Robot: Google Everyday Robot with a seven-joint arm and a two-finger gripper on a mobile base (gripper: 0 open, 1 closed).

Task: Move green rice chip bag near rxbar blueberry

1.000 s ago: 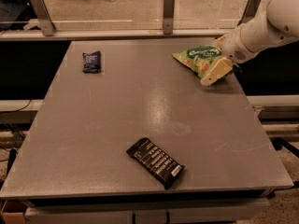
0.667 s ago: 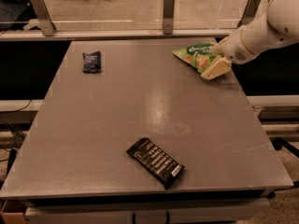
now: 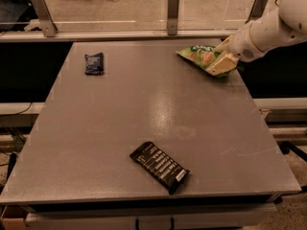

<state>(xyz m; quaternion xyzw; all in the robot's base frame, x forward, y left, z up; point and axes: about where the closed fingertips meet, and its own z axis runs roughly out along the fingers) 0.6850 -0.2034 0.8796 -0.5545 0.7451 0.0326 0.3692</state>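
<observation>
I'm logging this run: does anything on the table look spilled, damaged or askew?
Nothing looks spilled or torn. The green rice chip bag lies crumpled at the far right edge of the table, with the claw on its right end. The black bar lies diagonally near the front edge. The rxbar blueberry lies flat, far left.

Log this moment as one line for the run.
gripper: on green chip bag, far right of table | blue bar: far left, apart from bag | black bar: near front edge | task: not done
</observation>
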